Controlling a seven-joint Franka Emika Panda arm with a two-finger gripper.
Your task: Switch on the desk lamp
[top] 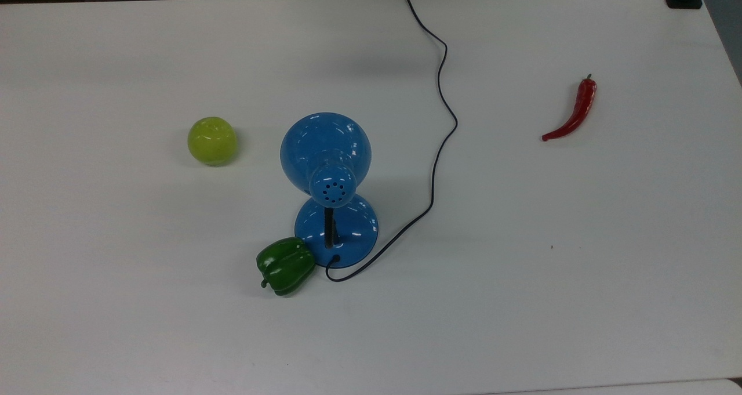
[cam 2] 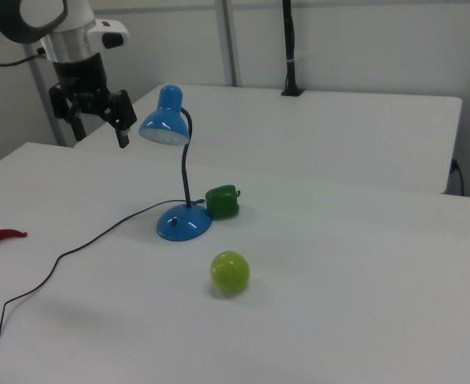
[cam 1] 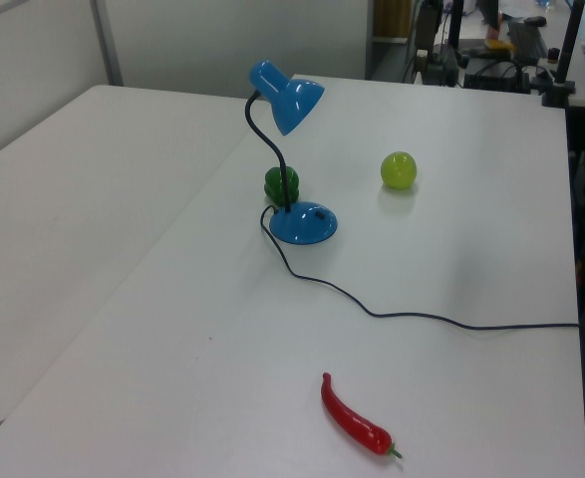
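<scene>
Fingers (cam 2: 78, 128) hang black and spread apart, empty, high in the right view's left, just beside the lamp's (top: 326, 151) glossy blue dome shade. Its round base sits mid-table (top: 579, 267), a lumpy green pepper (top: 285, 265) touching it and a thin black cord (top: 439, 151) snaking away. A smooth green apple (top: 212, 140) and curved red chili (top: 574, 112) lie well apart.
</scene>
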